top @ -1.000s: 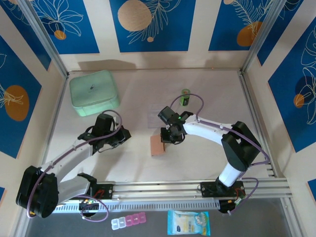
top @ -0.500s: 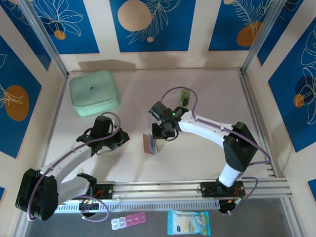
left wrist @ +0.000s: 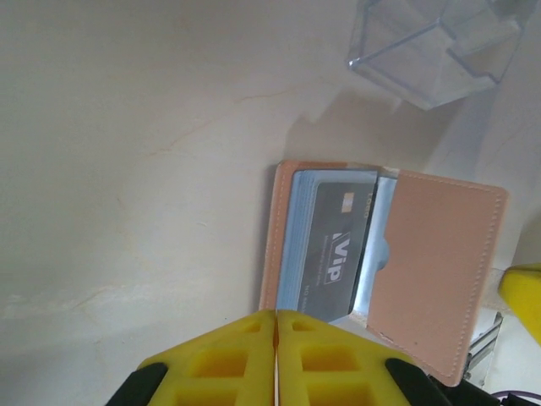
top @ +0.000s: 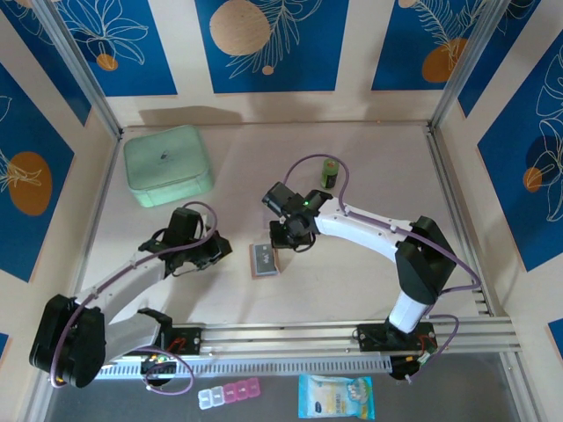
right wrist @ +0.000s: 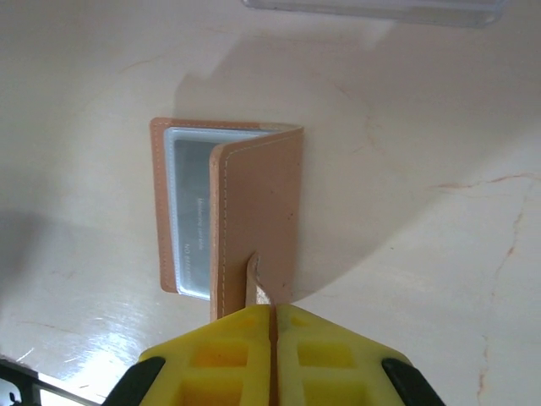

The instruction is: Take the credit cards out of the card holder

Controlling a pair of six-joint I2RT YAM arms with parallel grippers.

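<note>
Cream walls (top: 361,61) hung with blue panels (top: 308,70) of white leaves and orange discs box in a pale, marbled tabletop (top: 387,167), evenly lit.

The top external camera is looking steeply down from above and behind the arm bases, far enough off to be taking in the whole table (top: 369,193) and both arms. The left wrist camera is sitting just behind the left gripper (left wrist: 276,317), facing along its yellow fingers at the card holder (left wrist: 423,262) lying close ahead of the tips. The right wrist camera is sitting just behind the right gripper (right wrist: 272,311), looking from very near, the holder's raised flap meeting its fingertips. All three views are sharing the card holder. Both wrist views are also catching a clear box (left wrist: 431,42) beyond the fingertips.
</note>
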